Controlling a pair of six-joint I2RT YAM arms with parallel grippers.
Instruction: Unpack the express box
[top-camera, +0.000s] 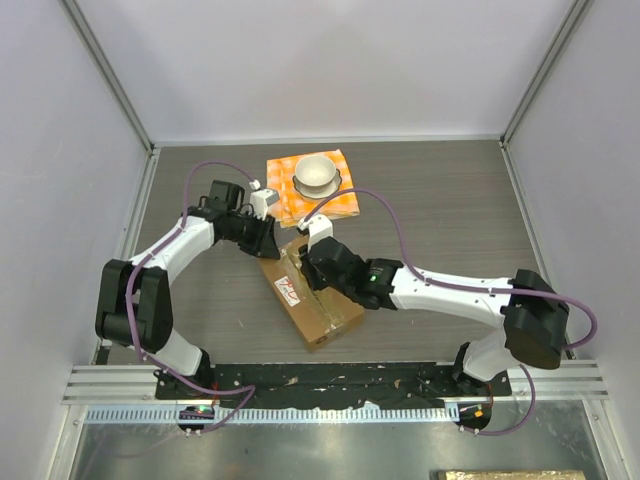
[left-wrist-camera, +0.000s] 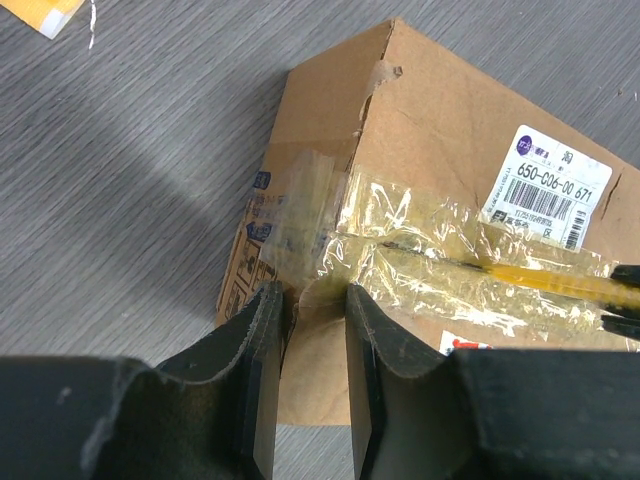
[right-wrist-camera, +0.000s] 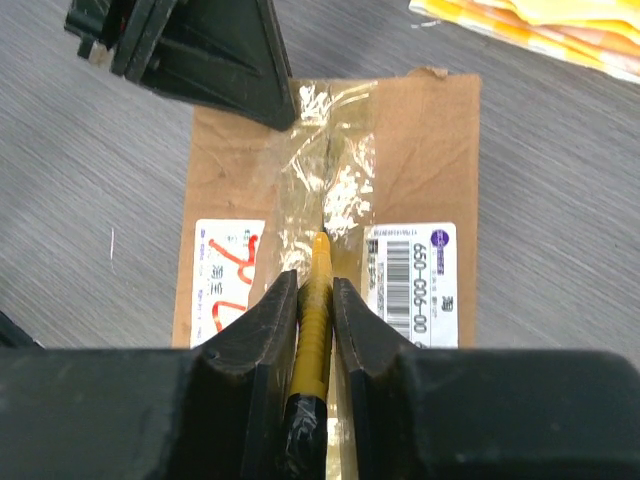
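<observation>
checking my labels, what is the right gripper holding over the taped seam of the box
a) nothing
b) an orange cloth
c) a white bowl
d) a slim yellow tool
D: in the right wrist view the right gripper is shut on a slim yellow tool whose tip lies on the taped seam of the express box.

taped, closed brown express box (top-camera: 312, 303) flat, mid-table
</observation>
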